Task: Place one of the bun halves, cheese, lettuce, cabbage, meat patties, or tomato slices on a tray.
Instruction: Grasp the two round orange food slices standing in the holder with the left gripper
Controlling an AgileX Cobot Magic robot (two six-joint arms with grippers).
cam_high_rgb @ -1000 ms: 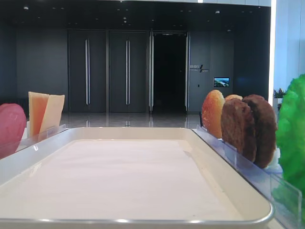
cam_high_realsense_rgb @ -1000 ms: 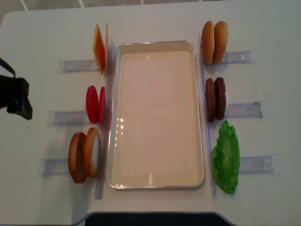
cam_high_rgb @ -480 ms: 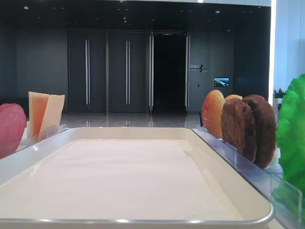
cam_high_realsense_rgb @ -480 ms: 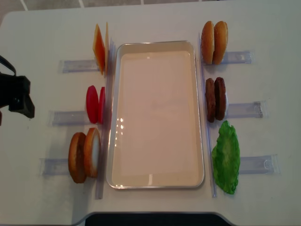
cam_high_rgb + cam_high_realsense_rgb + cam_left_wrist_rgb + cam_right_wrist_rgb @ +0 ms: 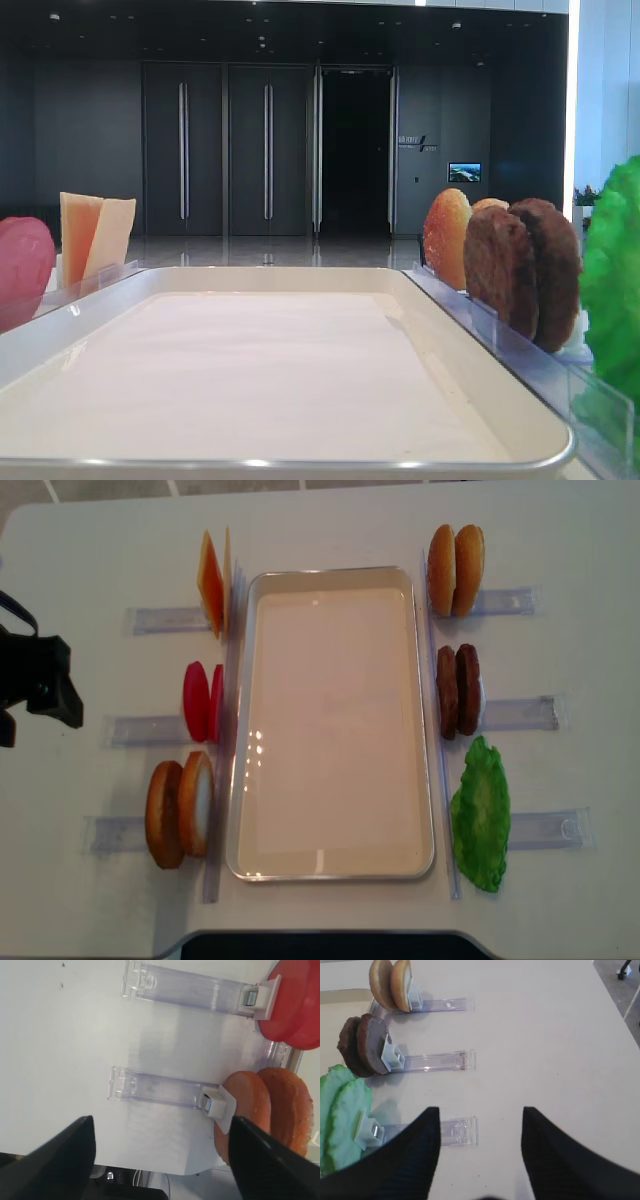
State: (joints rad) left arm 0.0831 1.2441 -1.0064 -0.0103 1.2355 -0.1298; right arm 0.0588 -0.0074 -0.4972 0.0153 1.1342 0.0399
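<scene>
The cream tray [image 5: 335, 730] lies empty mid-table. On its left stand cheese [image 5: 212, 583], tomato slices [image 5: 202, 701] and two bun halves [image 5: 180, 808]. Its right side holds more bun halves [image 5: 456, 570], meat patties [image 5: 458, 690] and lettuce [image 5: 481, 815]. Cabbage is out of view. My left gripper [image 5: 40, 685] hovers at the table's left edge, open and empty [image 5: 161, 1120], with the bun halves [image 5: 265, 1110] just beyond its right finger. My right gripper [image 5: 480, 1110] is open over bare table, right of the lettuce [image 5: 340, 1110] and patties [image 5: 365, 1045].
Each food pair leans in a clear plastic rack [image 5: 150, 730] lying flat beside the tray; one rack end [image 5: 460, 1132] lies between the right fingers. The table's front edge [image 5: 320, 935] runs close to the tray's near end.
My left gripper has drifted a little to the right, toward the racks. Everything else is as it was.
</scene>
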